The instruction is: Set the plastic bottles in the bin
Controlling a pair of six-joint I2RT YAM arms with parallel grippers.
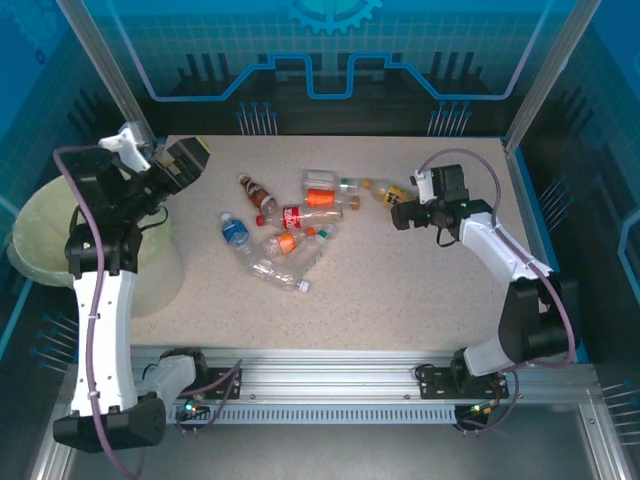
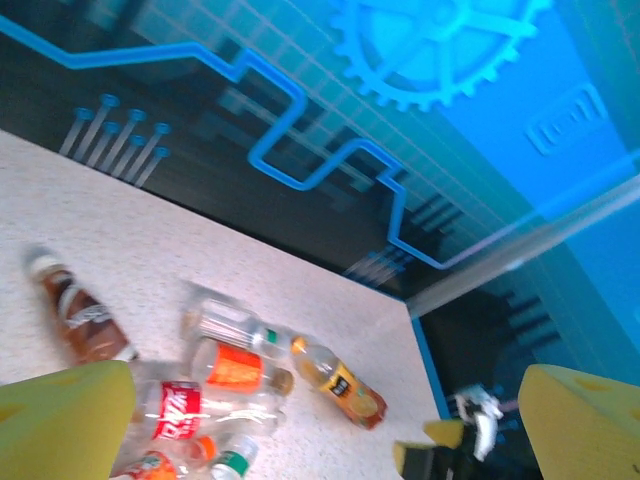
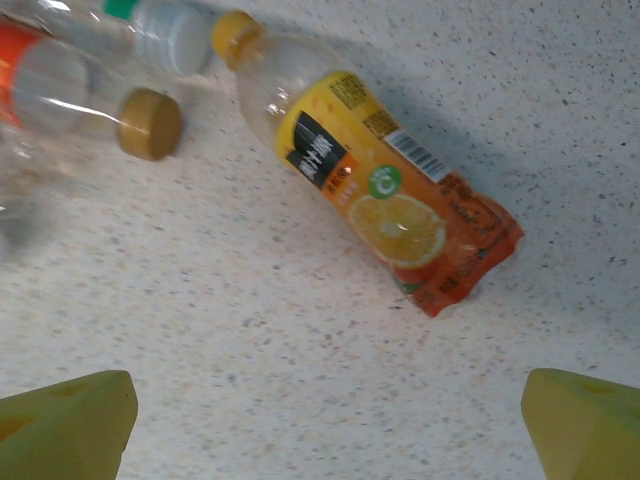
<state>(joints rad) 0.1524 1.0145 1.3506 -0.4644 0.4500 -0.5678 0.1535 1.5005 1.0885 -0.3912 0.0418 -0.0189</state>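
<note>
Beige speckled surface (image 1: 400, 300): biggest thing here. It's mostly bare, with a raised blue rim along the back and along the side farthest from the bin.
Bin (image 1: 35, 235): the pale yellow-green bucket sits right at the surface's edge, with the left arm partly across it. I can't spot a single bottle in the bit of it that shows.
Left fingers (image 2: 60, 420): spread wide with nothing between them, up in the air just past the bin's far rim and pointed out toward the pile.
Right fingers (image 3: 65, 425): also wide apart and empty, well away from the bin on the far side of the pile, hanging low over the surface.
Plastic bottles (image 1: 290, 225): roughly ten, all lying loose in a jumble, well apart from the bin.
Orange juice bottle (image 3: 380, 190): on its side at the end of the pile farthest from the bin, right in front of the right fingers.
Progress: I'd say basically nothing's done and the whole pile is left to move.
Room to move: there's a wide bare strip between the bin and the pile, so the carry path looks open. The tangled middle of the pile looks tight, so I'd take the outer bottles first.
</note>
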